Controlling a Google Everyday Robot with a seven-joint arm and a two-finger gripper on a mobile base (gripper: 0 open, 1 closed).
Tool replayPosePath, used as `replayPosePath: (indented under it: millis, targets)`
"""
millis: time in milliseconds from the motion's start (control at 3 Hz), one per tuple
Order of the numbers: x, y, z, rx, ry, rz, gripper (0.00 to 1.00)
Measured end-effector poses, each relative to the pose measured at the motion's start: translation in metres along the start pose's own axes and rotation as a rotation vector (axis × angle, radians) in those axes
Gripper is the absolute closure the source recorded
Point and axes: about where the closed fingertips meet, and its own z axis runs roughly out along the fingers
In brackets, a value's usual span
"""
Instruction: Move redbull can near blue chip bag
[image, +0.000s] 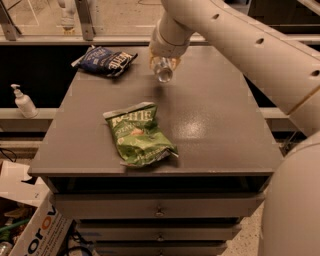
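My gripper (163, 64) hangs from the white arm over the far middle of the table. It is shut on the redbull can (163, 71), a slim silver can whose lower end shows below the fingers, held above the tabletop. The blue chip bag (106, 60) lies flat at the table's far left corner, dark blue with white lettering. The can is to the right of the bag, apart from it by about a bag's width.
A green chip bag (138, 133) lies near the table's front middle. The dark table (220, 125) has drawers below. A white pump bottle (22, 102) stands on a ledge at left. A cardboard box (30, 227) sits on the floor at lower left.
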Motion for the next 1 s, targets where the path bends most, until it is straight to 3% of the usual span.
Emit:
replayPosePath:
  millis: [667,1000]
  targets:
    - [0.009,-0.044,0.047,0.054,-0.025,-0.103,1.00]
    - [0.007,-0.059,0.067,0.072,-0.043,-0.126,1.00]
